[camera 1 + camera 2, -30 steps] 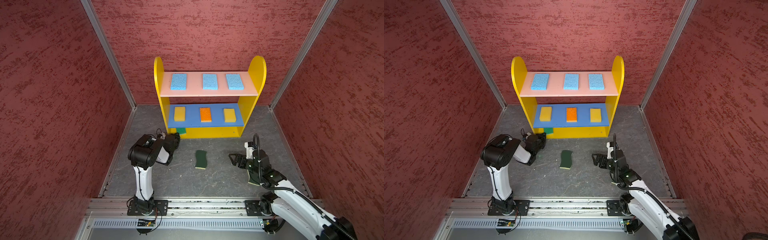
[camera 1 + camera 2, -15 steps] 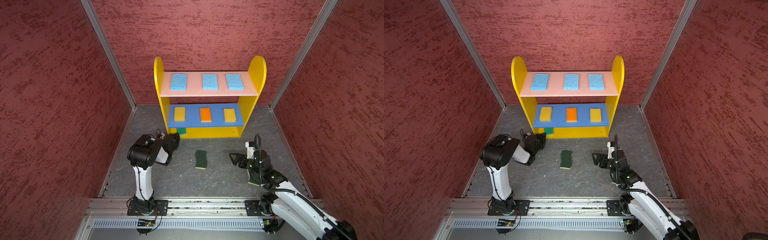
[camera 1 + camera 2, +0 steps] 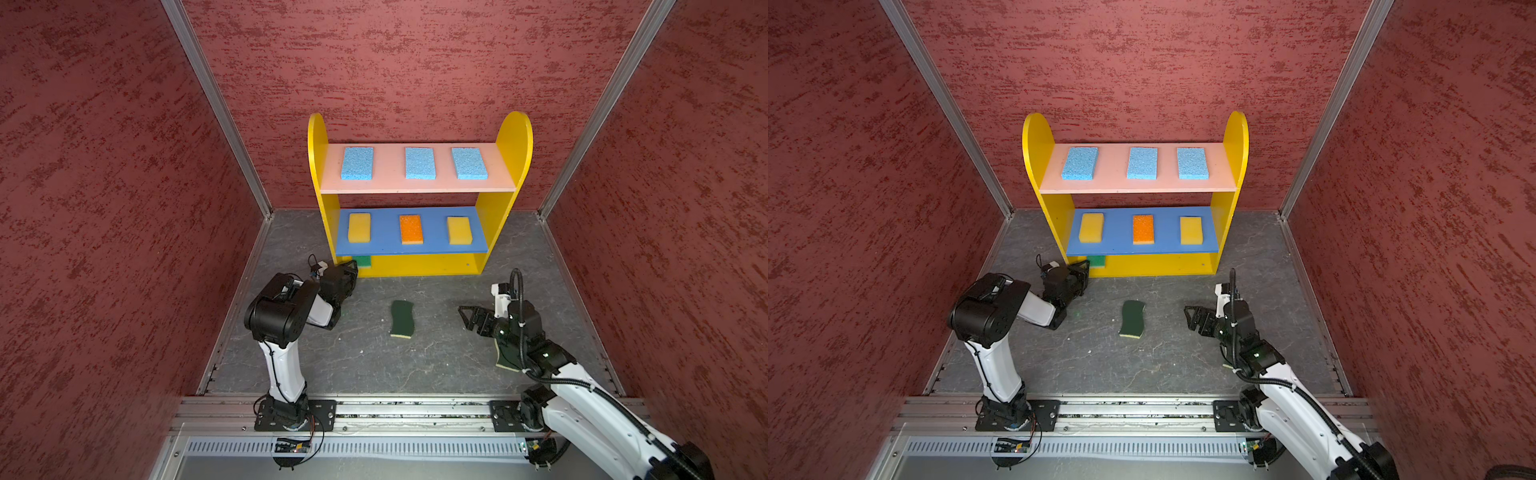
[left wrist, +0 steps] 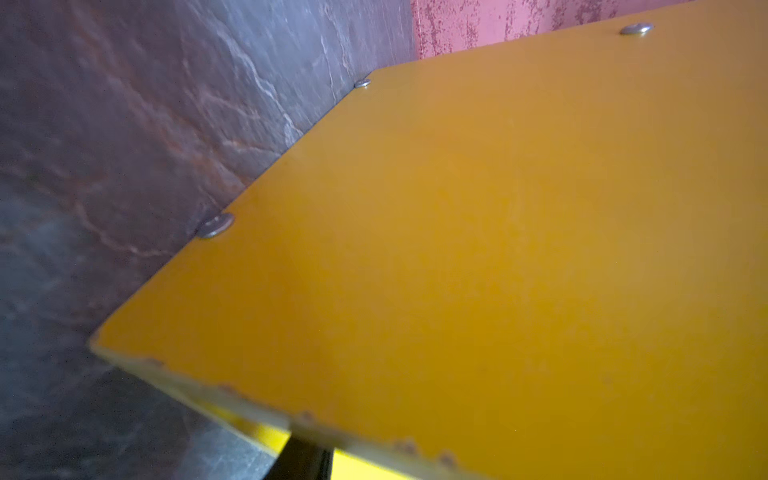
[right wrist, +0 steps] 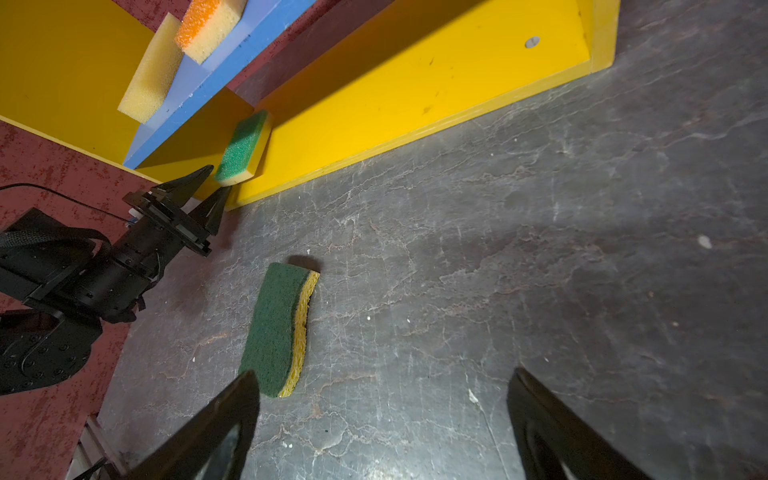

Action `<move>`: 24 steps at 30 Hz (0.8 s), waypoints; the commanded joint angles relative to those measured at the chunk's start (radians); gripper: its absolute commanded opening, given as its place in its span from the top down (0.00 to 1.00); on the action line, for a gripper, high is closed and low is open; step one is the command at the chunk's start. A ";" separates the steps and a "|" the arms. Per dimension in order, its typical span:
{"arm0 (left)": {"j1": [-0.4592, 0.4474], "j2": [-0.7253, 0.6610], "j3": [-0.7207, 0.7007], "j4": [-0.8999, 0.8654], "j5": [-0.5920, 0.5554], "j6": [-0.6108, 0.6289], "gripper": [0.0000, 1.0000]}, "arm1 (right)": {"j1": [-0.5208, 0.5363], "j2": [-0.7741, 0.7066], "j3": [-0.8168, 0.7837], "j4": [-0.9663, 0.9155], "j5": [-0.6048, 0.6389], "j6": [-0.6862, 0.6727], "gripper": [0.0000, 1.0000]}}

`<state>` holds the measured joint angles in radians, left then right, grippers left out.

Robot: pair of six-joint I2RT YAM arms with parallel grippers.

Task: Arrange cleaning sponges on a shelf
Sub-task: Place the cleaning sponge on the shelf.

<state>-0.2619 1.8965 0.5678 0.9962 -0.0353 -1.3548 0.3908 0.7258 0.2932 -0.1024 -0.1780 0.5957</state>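
Note:
The shelf (image 3: 505, 137) holds three light blue sponges (image 3: 420, 163) on its pink board and two yellow sponges (image 3: 359, 227) beside an orange-topped one (image 3: 411, 229) on the blue board. A bright green sponge (image 5: 243, 147) lies on the left end of the yellow base (image 5: 415, 95). My left gripper (image 5: 214, 183) is just in front of it, jaws slightly apart, nothing between them. On the floor lies a dark green wavy sponge (image 3: 402, 319). My right gripper (image 5: 382, 374) hovers wide open to its right. Another dark green sponge (image 3: 506, 360) lies partly under my right arm.
Red walls close in the grey floor (image 3: 415, 365) on three sides. A metal rail (image 3: 395, 409) runs along the front. The shelf's yellow side panel (image 4: 457, 249) fills the left wrist view, very close to the camera.
My left jaws have parted in front of the bright green sponge, which stays on the shelf's base. The right arm has hardly moved.

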 commanded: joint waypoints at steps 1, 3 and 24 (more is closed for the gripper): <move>0.006 -0.017 0.003 -0.042 0.011 0.014 0.61 | -0.006 -0.013 -0.012 0.014 -0.010 0.009 0.06; 0.007 -0.017 -0.001 -0.049 0.011 0.006 0.54 | -0.006 -0.013 -0.013 0.012 -0.011 0.009 0.06; 0.021 -0.109 0.030 -0.287 0.014 0.033 0.44 | -0.006 -0.009 -0.008 0.007 -0.014 0.009 0.06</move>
<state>-0.2520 1.8072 0.5758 0.7963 -0.0254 -1.3491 0.3908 0.7219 0.2802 -0.1036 -0.1795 0.5972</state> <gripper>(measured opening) 0.570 0.939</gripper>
